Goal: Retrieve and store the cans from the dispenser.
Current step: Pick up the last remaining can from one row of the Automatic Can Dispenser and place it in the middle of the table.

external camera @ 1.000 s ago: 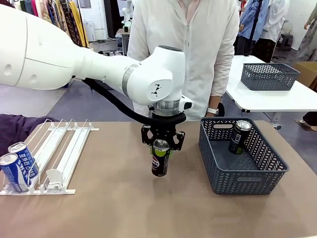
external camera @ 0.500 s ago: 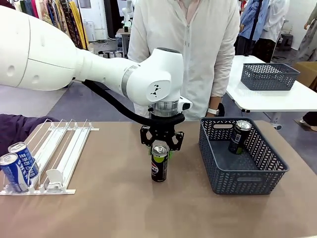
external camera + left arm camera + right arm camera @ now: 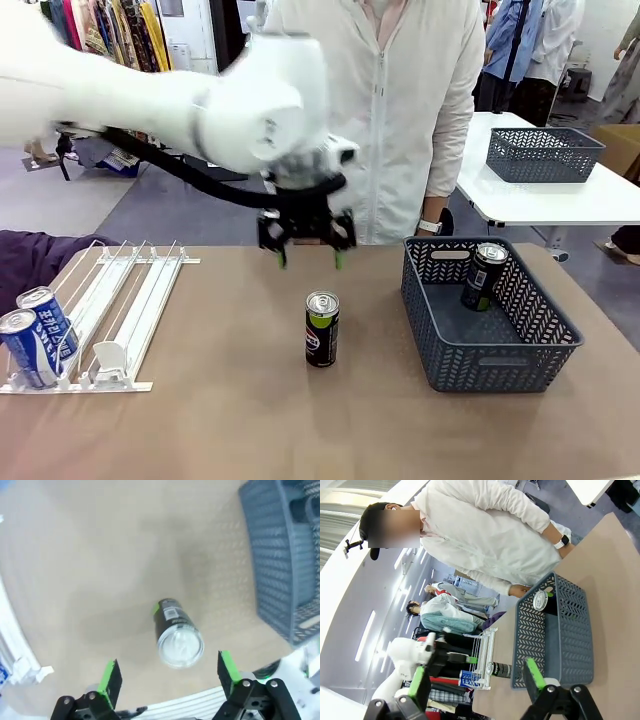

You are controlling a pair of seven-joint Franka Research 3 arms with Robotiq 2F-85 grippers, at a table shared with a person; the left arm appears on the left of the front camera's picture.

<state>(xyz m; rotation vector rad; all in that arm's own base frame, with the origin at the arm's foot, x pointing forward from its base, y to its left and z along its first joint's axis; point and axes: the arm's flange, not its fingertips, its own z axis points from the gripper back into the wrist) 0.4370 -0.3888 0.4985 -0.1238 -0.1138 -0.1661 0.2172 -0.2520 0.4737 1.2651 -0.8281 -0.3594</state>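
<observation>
Your left gripper (image 3: 305,245) hovers above the table (image 3: 230,420), to the left of the dark grey basket (image 3: 520,355) and higher than its rim. It is blurred in the front view. Its green-padded fingers (image 3: 110,677) are spread wide and hold nothing.

Below it, a black can (image 3: 322,328) with green accents stands upright on the table by itself. It is left of the basket, near it but not touching, and the left wrist view looks down on its silver top between the parted fingers.

A second black can (image 3: 485,275) is inside the basket, slightly tilted near the far wall, with its top above the rim.

The white dispenser (image 3: 140,300) lies flat well away from the basket, at the table's opposite end. In the dispenser lane farthest from the basket are a blue-and-white can (image 3: 48,320) and a second blue-and-white can (image 3: 22,347), both at the near end and leaning.

Your right gripper (image 3: 476,680) is also spread wide with nothing between its pads. From its wrist camera the basket lies beyond the fingers.

A person (image 3: 375,110) in a white jacket stands at the far side of the table, behind and to the left of the basket, with one hand down just behind the basket's far rim.
</observation>
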